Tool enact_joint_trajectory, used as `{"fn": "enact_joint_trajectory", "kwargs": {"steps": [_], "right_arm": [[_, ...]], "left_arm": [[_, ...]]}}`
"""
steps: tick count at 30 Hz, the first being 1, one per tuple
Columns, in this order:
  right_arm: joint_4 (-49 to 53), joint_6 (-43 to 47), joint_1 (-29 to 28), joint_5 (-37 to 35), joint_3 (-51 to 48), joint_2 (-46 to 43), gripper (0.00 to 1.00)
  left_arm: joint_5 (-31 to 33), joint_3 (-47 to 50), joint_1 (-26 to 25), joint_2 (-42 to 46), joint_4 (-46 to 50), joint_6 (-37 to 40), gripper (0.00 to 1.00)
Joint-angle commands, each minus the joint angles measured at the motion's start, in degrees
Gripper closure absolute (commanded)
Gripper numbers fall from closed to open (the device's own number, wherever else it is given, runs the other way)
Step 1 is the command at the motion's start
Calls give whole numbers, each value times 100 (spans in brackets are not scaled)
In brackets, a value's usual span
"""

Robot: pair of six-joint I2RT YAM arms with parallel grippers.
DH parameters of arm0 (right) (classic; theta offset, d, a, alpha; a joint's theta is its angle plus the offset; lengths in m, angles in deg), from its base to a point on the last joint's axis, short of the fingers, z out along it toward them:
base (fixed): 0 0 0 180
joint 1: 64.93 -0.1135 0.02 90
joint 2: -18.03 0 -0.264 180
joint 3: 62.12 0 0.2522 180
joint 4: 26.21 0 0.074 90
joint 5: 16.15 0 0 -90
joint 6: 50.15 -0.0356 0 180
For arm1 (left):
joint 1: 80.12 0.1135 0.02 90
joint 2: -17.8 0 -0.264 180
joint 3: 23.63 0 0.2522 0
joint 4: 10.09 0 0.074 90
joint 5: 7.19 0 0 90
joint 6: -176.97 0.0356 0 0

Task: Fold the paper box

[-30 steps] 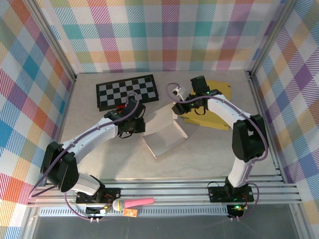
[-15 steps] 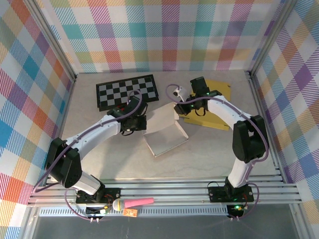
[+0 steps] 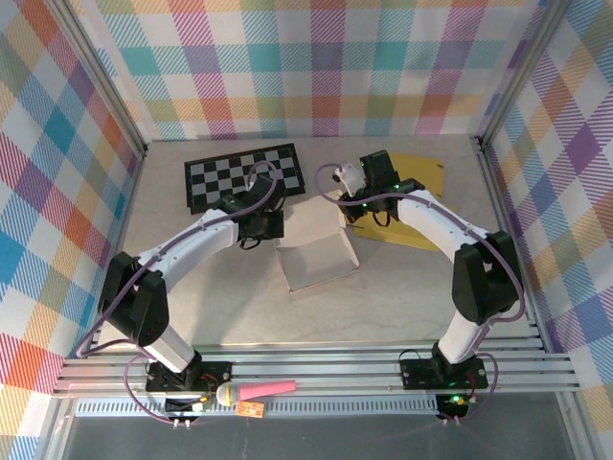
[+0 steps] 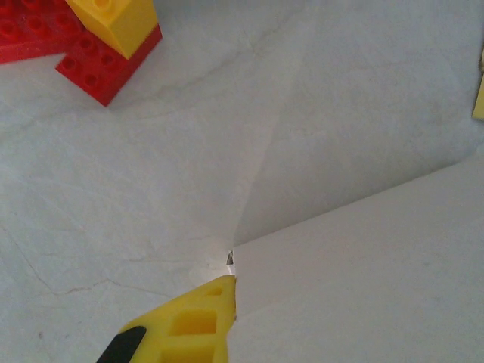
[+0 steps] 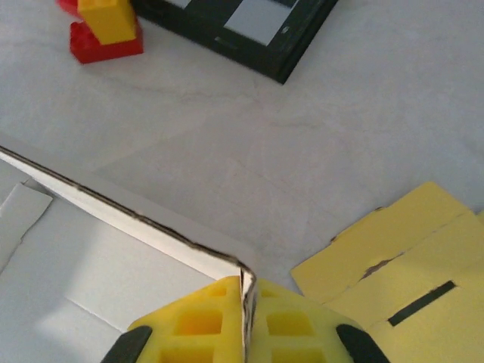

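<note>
Paper box (image 3: 316,263) turned slightly, apparently no more folded now

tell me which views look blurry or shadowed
top external: sharp and evenly lit, paper box clearly outlined, soft shadows under the arms; left wrist: soft overall, the yellow finger blurred up close; right wrist: fingers out of focus, checkerboard crisper.

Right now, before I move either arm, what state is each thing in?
Paper box: partly folded, top open, back wall raised.
Right gripper: jaws shut on the box's wall edge.
Left gripper: at the box's wall; jaws' grip hidden.
Yellow cardboard: flat, unfolded.
Chessboard: lying flat.
Bricks: yellow stacked on red.
</note>
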State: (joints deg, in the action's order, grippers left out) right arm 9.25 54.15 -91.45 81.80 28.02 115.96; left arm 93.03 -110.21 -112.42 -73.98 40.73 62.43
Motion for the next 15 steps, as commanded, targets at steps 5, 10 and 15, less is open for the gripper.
{"fn": "enact_joint_trajectory", "kwargs": {"steps": [5,10,15], "right_arm": [[-1694,-1542,-694,-1270,-330,-182,100],[-2640,-1815,-989,-1723,-637,-38,100],[-3514,-2106,-1139,-2009,-1262,-153,100]], "left_arm": [[-95,-508,475,-348,-705,301,100],[-235,-663,623,-529,-1069,564,100],[-316,-62,619,-345,-1763,630,100]]}}
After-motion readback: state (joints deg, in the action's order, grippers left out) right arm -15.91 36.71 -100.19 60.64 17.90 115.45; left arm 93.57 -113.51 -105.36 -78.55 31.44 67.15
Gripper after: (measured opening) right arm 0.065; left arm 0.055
